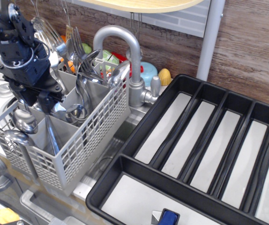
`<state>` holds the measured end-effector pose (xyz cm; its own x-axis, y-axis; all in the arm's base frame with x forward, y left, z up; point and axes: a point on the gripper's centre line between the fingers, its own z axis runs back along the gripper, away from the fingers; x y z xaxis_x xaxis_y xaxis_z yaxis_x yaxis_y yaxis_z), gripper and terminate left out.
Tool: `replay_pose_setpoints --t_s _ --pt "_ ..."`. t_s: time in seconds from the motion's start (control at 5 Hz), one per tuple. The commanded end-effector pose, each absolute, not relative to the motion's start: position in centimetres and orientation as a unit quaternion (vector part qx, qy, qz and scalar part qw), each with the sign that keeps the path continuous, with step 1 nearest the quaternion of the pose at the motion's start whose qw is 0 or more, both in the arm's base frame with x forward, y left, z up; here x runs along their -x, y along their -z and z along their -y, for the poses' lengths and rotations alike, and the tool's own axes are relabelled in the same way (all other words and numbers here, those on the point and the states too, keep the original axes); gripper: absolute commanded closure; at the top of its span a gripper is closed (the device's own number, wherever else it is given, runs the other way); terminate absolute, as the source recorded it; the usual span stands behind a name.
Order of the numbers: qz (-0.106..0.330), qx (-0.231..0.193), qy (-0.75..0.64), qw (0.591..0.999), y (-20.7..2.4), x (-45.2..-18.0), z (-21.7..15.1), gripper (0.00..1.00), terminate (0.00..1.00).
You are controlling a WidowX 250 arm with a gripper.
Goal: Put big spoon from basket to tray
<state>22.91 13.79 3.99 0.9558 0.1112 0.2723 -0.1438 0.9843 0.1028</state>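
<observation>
Hand [44,99] sits low over the basket [85,140], its black fingers down among the cutlery in the left-hand compartments. You cannot tell from this view whether the fingers are apart or closed on anything; steel and black plastic overlap there, so do not assume a grip.

Big spoon [50,30]: my best reading is the long steel piece whose oval bowl stands up behind the arm, top left, handle running down toward the hand. If so, it stands bowl-up because the compartment walls hold its handle upright. I cannot confirm that the handle lies between the fingers.

Other cutlery: forks [80,51] stand tines-up in the rear compartments, and shorter spoons [24,123] lean out over the near left wall. These crowd the hand, so you have little room to close without catching a neighbour.

Tray [139,126] lies to the right, well apart from the hand, and the long compartments I can see hold no cutlery. A tap [125,51] rises between basket and tray.

Judgement: you are at the grasp step, with transfer not begun. A straight lift clear of the basket rim and the tap seems needed first.
</observation>
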Motion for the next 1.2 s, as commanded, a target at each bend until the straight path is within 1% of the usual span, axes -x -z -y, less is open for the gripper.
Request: replay_pose_setpoints --t_s 0.0,0.2,0.4,0.6,0.8,1.0 --pt "0.145 -0.073 -0.064 0.985 -4.4 -23.1 -14.2 1.0 0.0" --pt "0.107 -0.103 -0.05 0.988 -7.8 -24.3 -13.2 1.0 0.0" --pt "0.063 -0.155 -0.024 0.986 -12.6 -25.6 -12.1 1.0 0.0" --pt "0.037 -0.173 -0.01 0.984 -16.5 -25.8 -11.0 1.0 0.0" --pt "0.014 -0.209 0.019 0.978 -18.7 -26.4 -6.5 1.0 0.0" --pt "-0.017 -0.221 0.042 0.974 -19.6 -27.2 -2.5 1.0 0.0"
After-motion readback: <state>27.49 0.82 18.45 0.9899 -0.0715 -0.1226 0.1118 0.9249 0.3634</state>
